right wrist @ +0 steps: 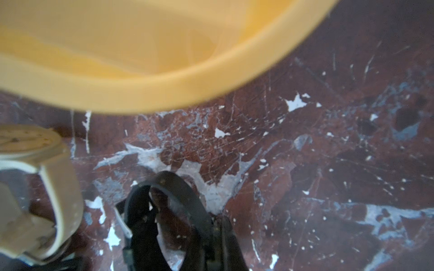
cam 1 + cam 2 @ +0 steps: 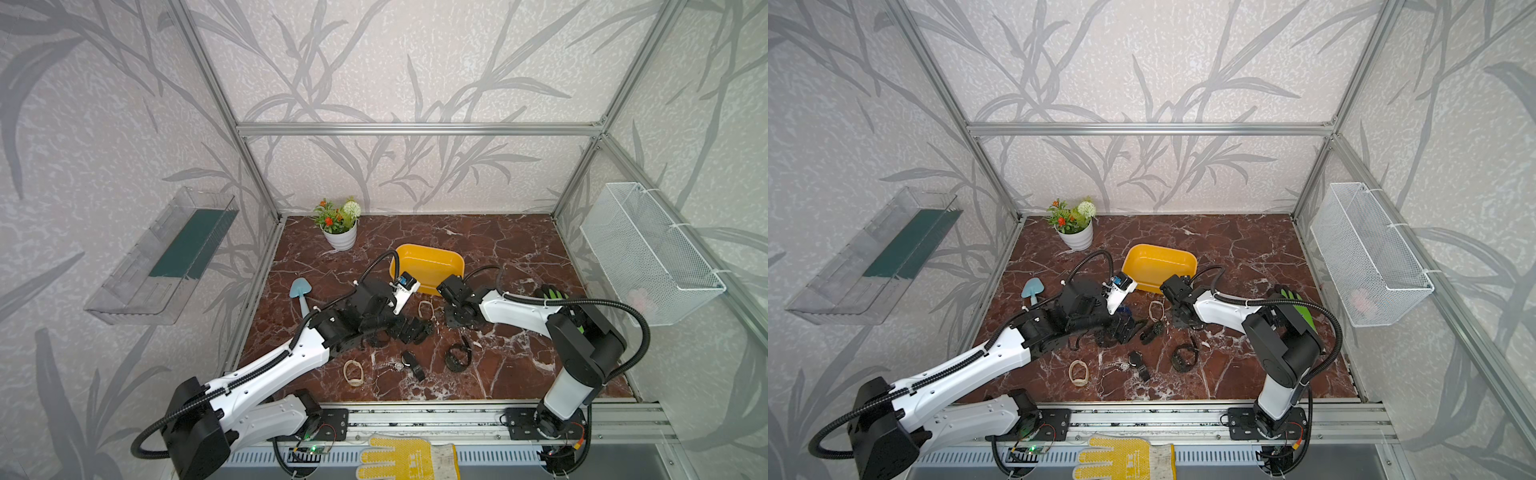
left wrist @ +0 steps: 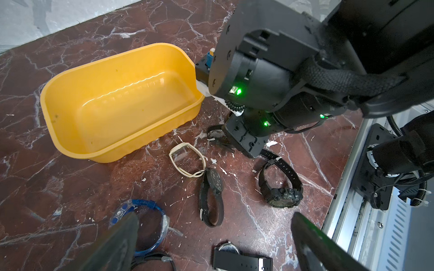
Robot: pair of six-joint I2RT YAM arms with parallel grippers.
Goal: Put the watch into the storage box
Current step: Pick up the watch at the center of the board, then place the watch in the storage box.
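Watch (image 1: 169,185), black-strapped, sits pinched in my right gripper (image 2: 456,322) near the table's (image 2: 519,249) middle, just beside the storage box (image 3: 105,70). My left gripper (image 3: 213,215) gapes wide, holding nothing.

The storage box (image 3: 122,103) is smooth, glossy yellow plastic. The tabletop (image 3: 70,187) is a polished red-brown marble-look surface, scratched and chipped white. The cream watch (image 1: 63,187) and black watch (image 1: 183,186) have matt rubbery straps. At the right of a top view, the basket (image 2: 648,257) is white metal mesh. At lower centre, the glove (image 2: 407,459) is knitted cloth.
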